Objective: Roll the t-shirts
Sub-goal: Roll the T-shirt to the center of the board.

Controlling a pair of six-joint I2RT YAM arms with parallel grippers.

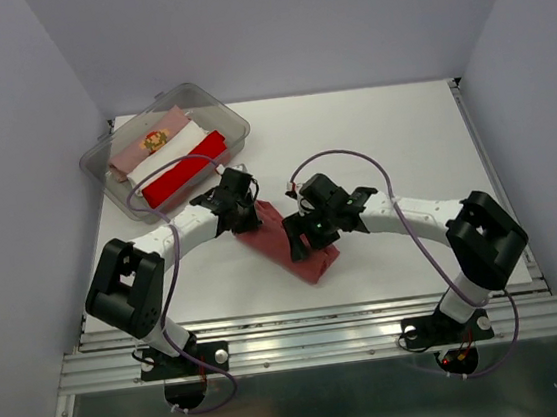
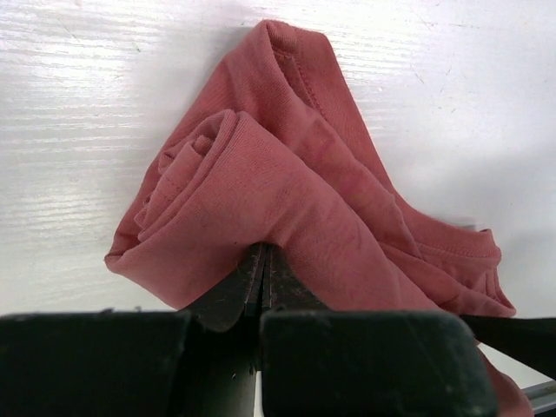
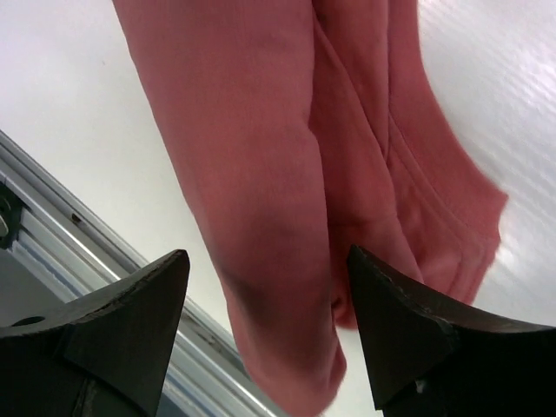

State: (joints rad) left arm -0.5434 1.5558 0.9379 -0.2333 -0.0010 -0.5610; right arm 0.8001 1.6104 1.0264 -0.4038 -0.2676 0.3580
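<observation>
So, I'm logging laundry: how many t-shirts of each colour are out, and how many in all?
Brick-red t-shirt: 1
Pale pink t-shirt: 1
White t-shirt: 1
Bright red t-shirt: 1
Total: 4

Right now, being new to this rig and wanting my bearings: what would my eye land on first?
A half-rolled brick-red t-shirt lies centrally, the left gripper pinching one end, the right gripper open over it. At the far-left corner, a clear tub holds rolled tees: a pink bundle, a white bundle, a bright red bundle.
</observation>
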